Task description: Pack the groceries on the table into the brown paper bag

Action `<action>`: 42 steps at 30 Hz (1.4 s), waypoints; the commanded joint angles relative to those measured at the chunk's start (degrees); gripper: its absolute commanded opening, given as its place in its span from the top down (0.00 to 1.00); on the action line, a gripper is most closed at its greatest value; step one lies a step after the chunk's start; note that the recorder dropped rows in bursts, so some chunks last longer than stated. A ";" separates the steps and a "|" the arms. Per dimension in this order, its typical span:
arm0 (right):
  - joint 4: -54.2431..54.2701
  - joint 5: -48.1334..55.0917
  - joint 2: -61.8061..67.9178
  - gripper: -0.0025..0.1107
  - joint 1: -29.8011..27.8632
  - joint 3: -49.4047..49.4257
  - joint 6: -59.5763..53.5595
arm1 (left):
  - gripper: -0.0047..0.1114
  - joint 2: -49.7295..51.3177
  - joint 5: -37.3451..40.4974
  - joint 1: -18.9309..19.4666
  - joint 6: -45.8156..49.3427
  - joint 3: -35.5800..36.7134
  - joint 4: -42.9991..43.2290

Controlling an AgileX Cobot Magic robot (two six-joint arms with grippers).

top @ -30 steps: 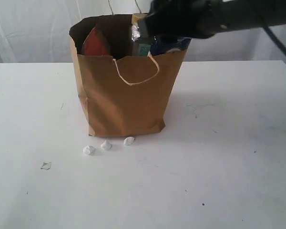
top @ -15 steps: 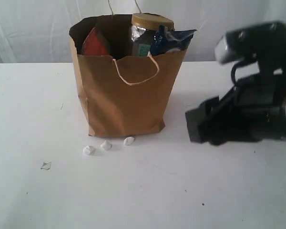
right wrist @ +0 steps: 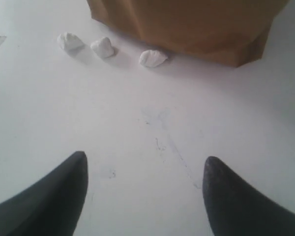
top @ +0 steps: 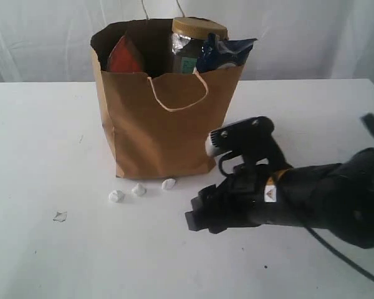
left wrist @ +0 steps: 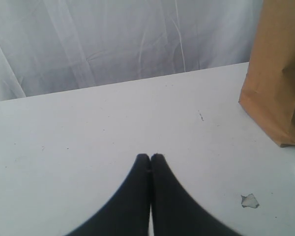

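Note:
The brown paper bag (top: 165, 124) stands upright on the white table (top: 50, 249). Out of its mouth stick a gold-lidded clear jar (top: 198, 31), a crinkled blue packet (top: 227, 53) and a pouch with an orange label (top: 124, 56). My right gripper (top: 198, 215) hovers low over the table, in front of the bag and a little to its right. It is open and empty (right wrist: 145, 169), facing the bag's base (right wrist: 187, 24). My left gripper (left wrist: 150, 157) is shut on nothing above bare table, with the bag's side (left wrist: 280, 73) off to one edge of its view.
Three small white crumpled scraps (top: 139, 190) lie just in front of the bag's base, seen close up as scraps (right wrist: 103, 46) in the right wrist view. A flat scrap (top: 60, 216) lies further left. A white curtain hangs behind the table.
The right arm has come away from the bag's mouth, dropped to the right of the bag, then swung left to low over the table in front of it. The bag's contents stay put.

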 commanded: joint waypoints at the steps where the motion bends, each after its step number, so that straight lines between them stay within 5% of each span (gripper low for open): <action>1: 0.30 -1.79 9.46 0.42 0.51 -6.98 0.18 | 0.96 -0.17 -0.60 0.11 -0.08 0.20 -0.45; 13: 3.15 5.80 23.61 0.42 0.51 -23.67 4.95 | 0.96 -0.17 -0.60 0.11 -0.08 0.20 -0.45; 20: 5.56 8.74 28.81 0.31 0.51 -25.42 4.85 | 0.96 -0.17 -0.60 0.11 -0.08 0.20 -0.45; 42: 5.41 2.62 35.67 0.34 0.31 -28.90 4.74 | 0.96 -0.17 -0.60 0.11 -0.08 0.20 -0.45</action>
